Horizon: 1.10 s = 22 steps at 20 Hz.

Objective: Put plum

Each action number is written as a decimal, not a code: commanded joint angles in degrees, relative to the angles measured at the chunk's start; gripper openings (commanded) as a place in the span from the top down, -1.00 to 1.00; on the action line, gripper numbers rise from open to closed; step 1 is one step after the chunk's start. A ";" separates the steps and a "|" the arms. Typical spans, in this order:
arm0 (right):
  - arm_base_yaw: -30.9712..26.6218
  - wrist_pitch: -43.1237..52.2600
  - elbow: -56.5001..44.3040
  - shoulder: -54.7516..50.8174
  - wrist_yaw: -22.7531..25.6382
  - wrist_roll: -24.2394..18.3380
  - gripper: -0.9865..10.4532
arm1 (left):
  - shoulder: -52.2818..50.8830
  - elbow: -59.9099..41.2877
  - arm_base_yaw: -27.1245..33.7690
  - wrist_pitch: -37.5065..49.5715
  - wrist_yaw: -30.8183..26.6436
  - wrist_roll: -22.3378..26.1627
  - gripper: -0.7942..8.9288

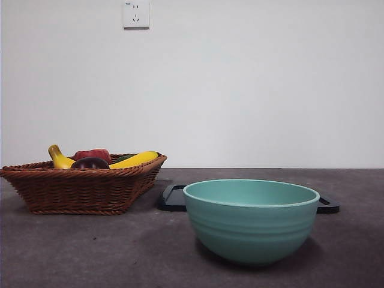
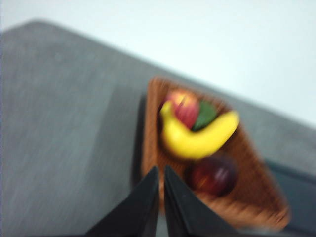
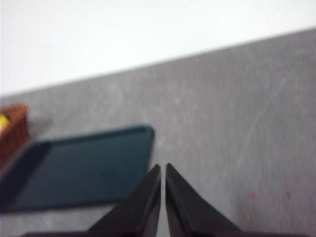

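Front view: wicker basket (image 1: 78, 191) sits at the left on the dark grey tabletop (image 1: 90, 252). Inside it, the plum (image 1: 90, 162) shows only as a dark maroon dome just over the near rim, between a banana (image 1: 135, 159) w/ its stem end (image 1: 55, 153) sticking up at left, and a red apple (image 1: 93, 155) right behind it. Plum is round, so no long axis or pointing direction can be read; stem end not visible. A bit of green shows by the banana, too small to ID. Teal ceramic bowl (image 1: 251, 221) stands near the camera, right of centre, apart from the basket. Behind the bowl lies a flat dark tray (image 1: 174, 198), its ends poking out on both sides. White wall socket (image 1: 136, 14) up top; no legible writing on it. No arm in this view.

Left wrist view (blurry): left gripper (image 2: 161, 173) hangs above the table w/ its 2 black jaws pressed nearly together, nothing between them, tips well short of the basket. Plum (image 2: 213, 175) lies in the basket well beyond the jaw tips, not touching them. Banana (image 2: 197, 138) curves next to the plum, w/ apple (image 2: 183, 106) and a green leaf-like item (image 2: 205, 116) beyond it. No labels readable.

Right wrist view: right gripper (image 3: 163, 170) likewise has its 2 jaws closed to a thin slit, holding nothing, above bare table (image 3: 237, 123). Dark tray (image 3: 84, 168) lies beyond the tips, to the left; a corner of the basket (image 3: 12, 128) shows at the frame edge. No text seen.
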 commanded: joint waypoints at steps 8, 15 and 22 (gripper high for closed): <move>-0.07 -10.36 17.99 4.70 -2.16 0.15 0.82 | 6.27 18.51 0.04 -12.09 2.89 0.00 0.81; -0.07 -25.79 33.79 16.85 -10.21 -7.56 0.82 | 17.42 32.79 0.04 -25.66 12.20 8.85 0.81; 0.00 -37.77 45.88 28.79 -19.37 -14.10 0.82 | 29.53 43.63 -0.02 -37.57 21.66 18.49 0.81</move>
